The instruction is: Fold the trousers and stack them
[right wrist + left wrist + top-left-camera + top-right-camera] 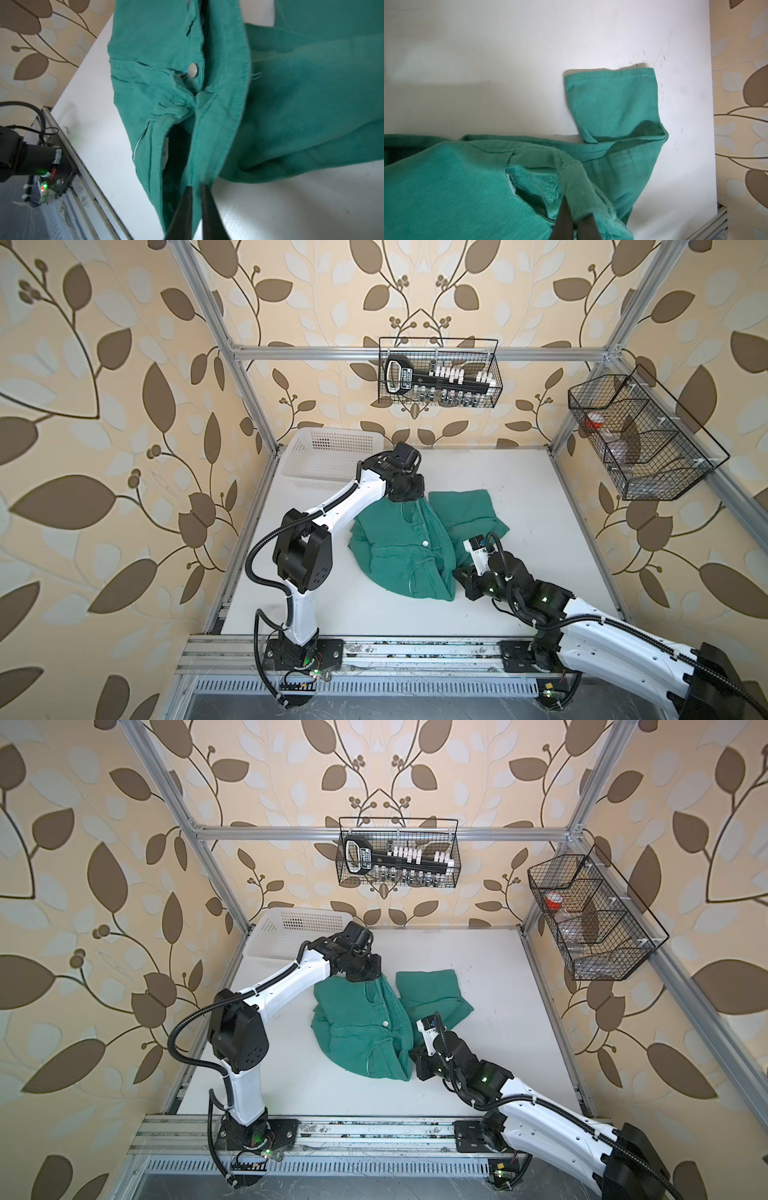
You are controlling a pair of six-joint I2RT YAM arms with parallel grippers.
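The green trousers [399, 547] lie bunched up in the middle of the white desk [540, 539]. The left pincer [574, 209] is squeezed tight on the cloth at their far end. The right pincer [196, 187] sits at their near edge with its jaws a tiny bit apart, and I cannot tell if it really has hold of the cloth.

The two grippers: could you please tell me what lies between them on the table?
The trousers lie there: their waistband edge runs from the left gripper to the right gripper, with a metal button about midway. Both top views show it.
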